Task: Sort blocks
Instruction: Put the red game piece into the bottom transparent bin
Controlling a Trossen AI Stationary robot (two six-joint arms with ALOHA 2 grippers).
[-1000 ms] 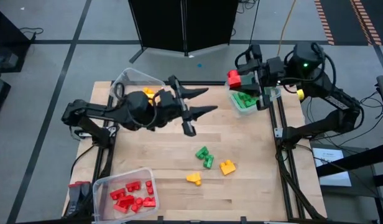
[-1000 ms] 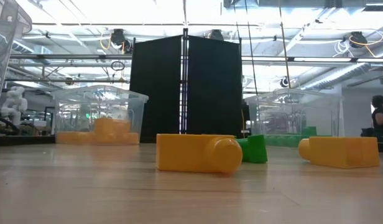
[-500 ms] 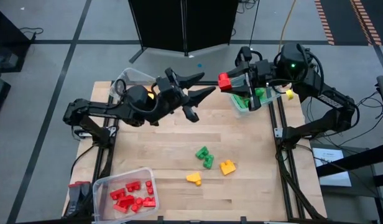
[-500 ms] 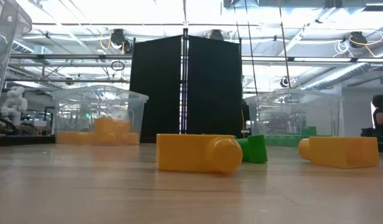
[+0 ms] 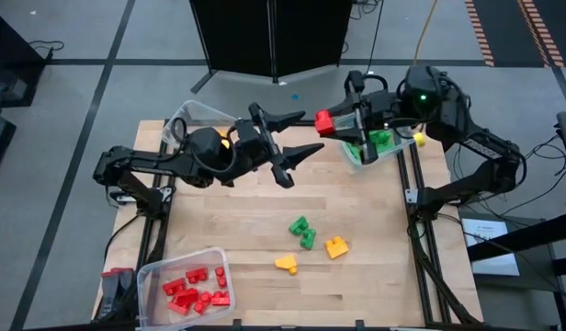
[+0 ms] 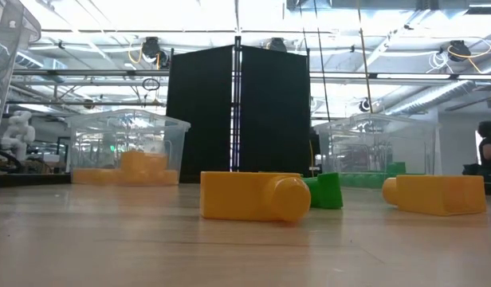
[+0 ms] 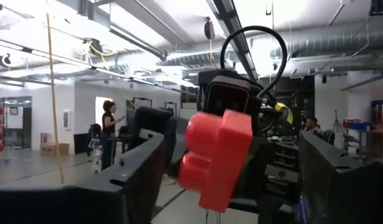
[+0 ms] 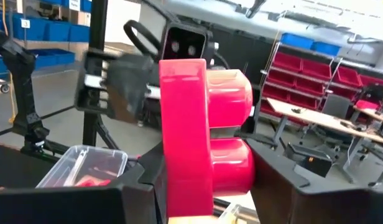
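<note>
Near edge of the surface (image 5: 375, 285), approx 7 o'clock in the high view: clear bin (image 5: 152, 272) w/ red blocks (image 5: 196, 291) inside. Further in, loose blocks around 6 o'clock of centre: yellow block (image 5: 287, 264) nearest, second yellow block (image 5: 336, 246) just beside it toward 3 o'clock, green blocks (image 5: 302, 232) touching each other just beyond. Low view shows same group: one yellow (image 6: 253, 196) up front, a green one (image 6: 325, 191) right behind it, the other yellow (image 6: 437, 194) off at 3 o'clock.

Mid-air over the far half: my left pincer (image 5: 304, 136) points toward 3 o'clock, fingers spread wide, nothing in them. My right pincer (image 5: 343, 120) faces it from 3 o'clock, fingers clamped on a red block (image 5: 324, 121). Red block sits just off my left fingertips, not touching as far as I can tell. Left wrist view has that red block (image 7: 216, 155) dead ahead btwn my two open fingers (image 7: 123, 180); right wrist view has it (image 8: 204, 140) held upright in the grip.

Far edge: clear bin w/ yellow blocks (image 5: 200, 117) at approx 11 o'clock, mostly under my left arm; clear bin w/ green blocks (image 5: 379, 144) at 1 o'clock under my right arm. Beyond, a black panel (image 6: 237, 112); a person (image 6: 489, 155) in the room at far 3 o'clock in the low view.
</note>
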